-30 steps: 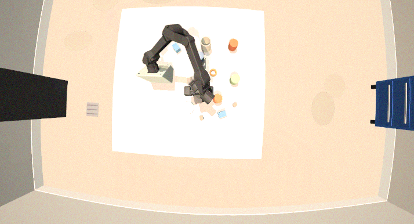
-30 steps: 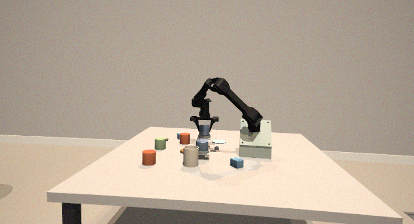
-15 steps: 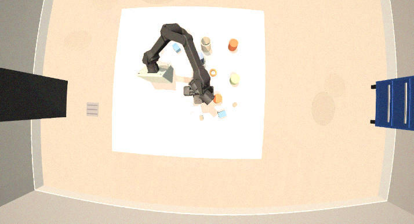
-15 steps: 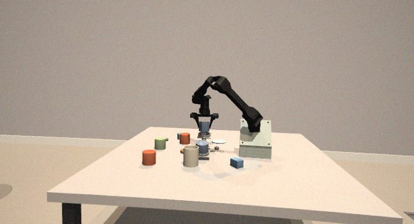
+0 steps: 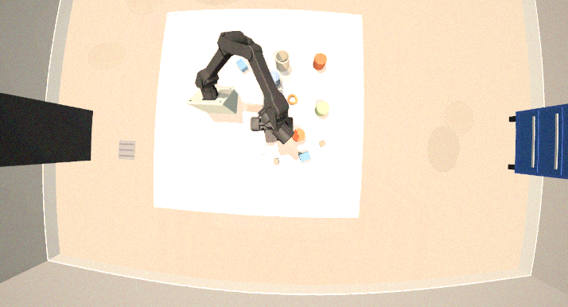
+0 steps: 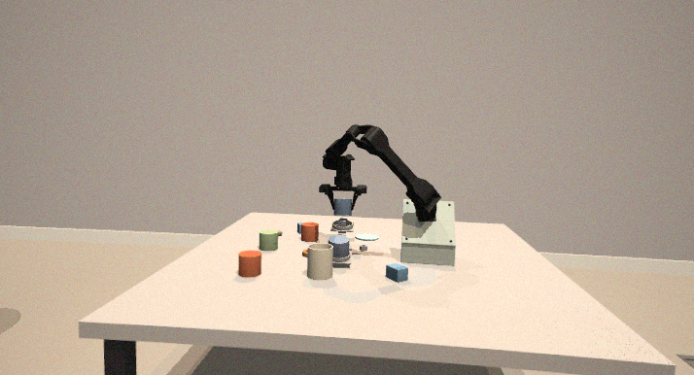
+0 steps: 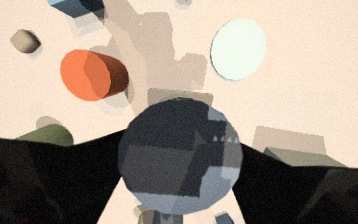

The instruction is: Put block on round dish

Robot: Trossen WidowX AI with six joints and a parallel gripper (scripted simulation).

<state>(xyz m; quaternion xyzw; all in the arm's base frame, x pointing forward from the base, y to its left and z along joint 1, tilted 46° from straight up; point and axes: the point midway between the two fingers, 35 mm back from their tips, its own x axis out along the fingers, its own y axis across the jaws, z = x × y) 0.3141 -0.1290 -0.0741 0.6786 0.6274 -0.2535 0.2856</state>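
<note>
Scanning from the left in the exterior view, I am passing an orange cylinder, a beige cup and the other blue cup on the balance. My gripper is pinching the lifted blue cup above the table, and the round dish is lying just to the right.
</note>
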